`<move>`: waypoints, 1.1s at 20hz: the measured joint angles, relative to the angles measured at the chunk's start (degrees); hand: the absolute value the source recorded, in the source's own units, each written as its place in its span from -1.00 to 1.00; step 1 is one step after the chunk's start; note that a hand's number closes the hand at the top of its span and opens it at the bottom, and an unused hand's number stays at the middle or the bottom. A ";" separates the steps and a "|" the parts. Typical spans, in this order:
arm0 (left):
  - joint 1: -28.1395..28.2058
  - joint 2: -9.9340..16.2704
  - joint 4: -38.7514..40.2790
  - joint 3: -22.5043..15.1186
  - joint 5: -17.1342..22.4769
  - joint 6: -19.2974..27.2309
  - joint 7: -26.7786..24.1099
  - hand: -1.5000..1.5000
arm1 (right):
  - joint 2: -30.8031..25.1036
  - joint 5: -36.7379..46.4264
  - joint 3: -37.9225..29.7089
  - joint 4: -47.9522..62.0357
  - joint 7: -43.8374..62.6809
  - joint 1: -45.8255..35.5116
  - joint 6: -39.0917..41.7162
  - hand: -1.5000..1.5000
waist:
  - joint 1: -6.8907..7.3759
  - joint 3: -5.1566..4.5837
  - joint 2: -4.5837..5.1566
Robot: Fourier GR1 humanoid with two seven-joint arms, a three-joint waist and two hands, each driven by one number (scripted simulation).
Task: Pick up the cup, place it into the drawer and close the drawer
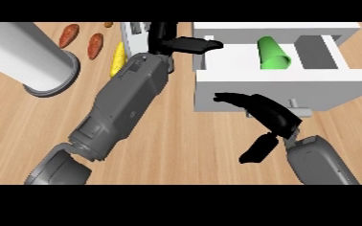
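A green cup (274, 53) lies on its side inside the open white drawer (233, 64) at the upper right. My left hand (185, 43) reaches up beside the drawer's left edge, its fingers straight and its thumb reaching over that edge, holding nothing. My right hand (267, 114) hovers in front of the drawer's front panel (268, 93), fingers relaxed and spread, thumb hanging below, nothing in it. The small grey handle (299, 109) on the panel shows just right of that hand.
A large grey and white cylinder (34, 60) stands at the left. Brown oval items (96, 45) and a yellow item (118, 60) lie at the upper left, partly behind my left forearm. Bare wooden counter (184, 143) fills the foreground.
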 measured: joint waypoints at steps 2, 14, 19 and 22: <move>1.10 0.34 -1.02 0.31 0.19 -0.82 -0.04 -1.00 | 0.65 3.28 1.49 6.02 -2.43 -1.58 -1.39 1.00 | 0.98 0.01 -0.06; 11.02 5.34 -10.14 -0.03 0.62 -6.24 1.05 -1.00 | 2.99 8.59 -5.69 42.09 -19.23 -18.54 -12.30 1.00 | 6.24 0.10 0.09; 14.09 7.78 -12.96 -0.25 1.01 -9.11 2.33 -1.00 | 1.50 6.19 -11.52 50.44 -22.23 -25.35 -14.10 1.00 | 8.01 0.29 0.72; 15.25 8.21 -14.38 -0.56 0.95 -9.46 2.75 -1.00 | 1.40 4.94 -12.74 52.22 -23.83 -25.91 -13.01 1.00 | 8.36 0.33 0.53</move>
